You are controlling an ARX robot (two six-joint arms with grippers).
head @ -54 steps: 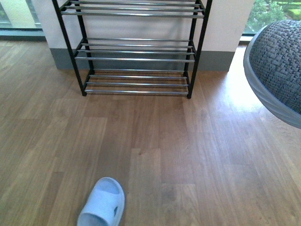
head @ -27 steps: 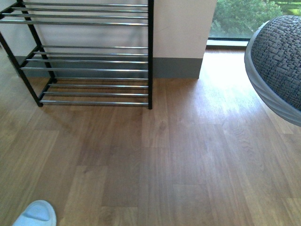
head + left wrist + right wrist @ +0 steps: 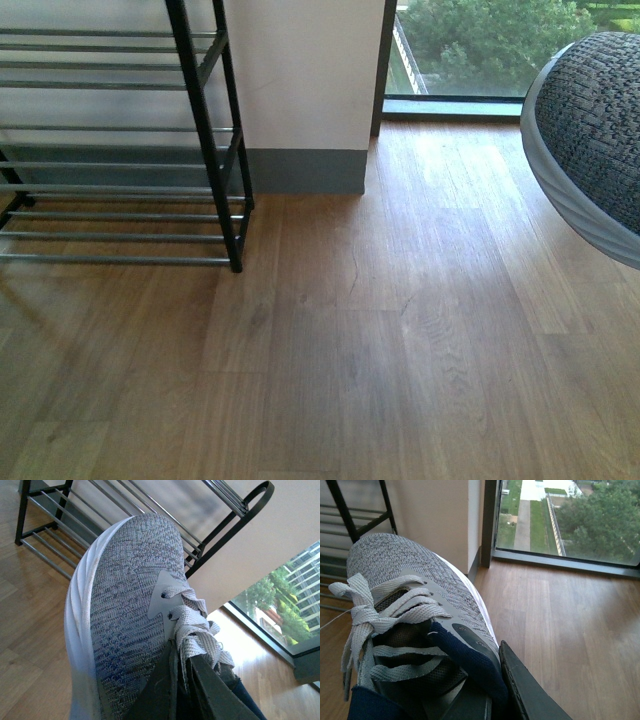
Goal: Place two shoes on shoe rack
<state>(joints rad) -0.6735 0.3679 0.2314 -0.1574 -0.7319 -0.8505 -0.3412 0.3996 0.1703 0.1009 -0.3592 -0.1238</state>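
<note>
You've swung right, so the shoe rack (image 3: 205, 130) now sits far left. Left tool (image 3: 187, 685) clamps the left sneaker (image 3: 125, 610), right tool (image 3: 492, 700) the right sneaker (image 3: 415, 575); you'll likely need to swing back

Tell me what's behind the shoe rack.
Between the bars of the shoe rack, a white wall and its grey skirting board show. The rack runs off the left edge of the front view, so what lies behind that part cannot be seen.
</note>
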